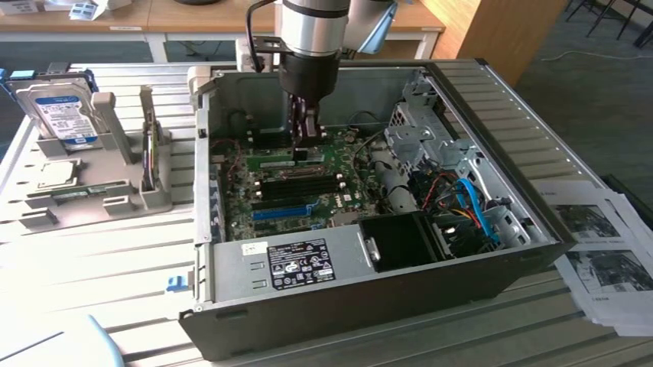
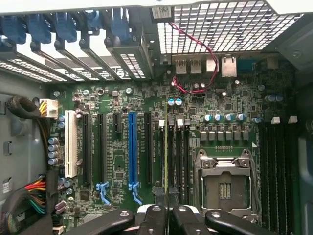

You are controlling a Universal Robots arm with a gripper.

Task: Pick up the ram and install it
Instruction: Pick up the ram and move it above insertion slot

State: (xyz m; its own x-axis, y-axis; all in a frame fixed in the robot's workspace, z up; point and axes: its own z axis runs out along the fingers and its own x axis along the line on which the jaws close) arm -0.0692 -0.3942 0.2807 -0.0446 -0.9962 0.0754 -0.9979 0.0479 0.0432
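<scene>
Gripper (image 2: 167, 213) clamped on ram (image 2: 166, 156): jaws pinched together on its flat faces, near mid-length, so the stick hangs edge-down and any push would prob. go straight down. Ram lines up lengthwise w/ the slots (image 2: 179, 156) just beside the CPU socket (image 2: 222, 183), its lower edge still clear above them. It's not seated yet. White latches (image 2: 161, 123) sit at the slots' far end. Blue slot (image 2: 132, 147) is well apart, not in line w/ the stick. Board (image 2: 117, 161) faces up since the case (image 1: 510, 115) lies on its side, lid off, letting the arm (image 1: 311, 30) reach in vertically. Farther off, on the exterior view's left, a holder (image 1: 102, 202) outside the case carries a drive (image 1: 60, 115).
</scene>
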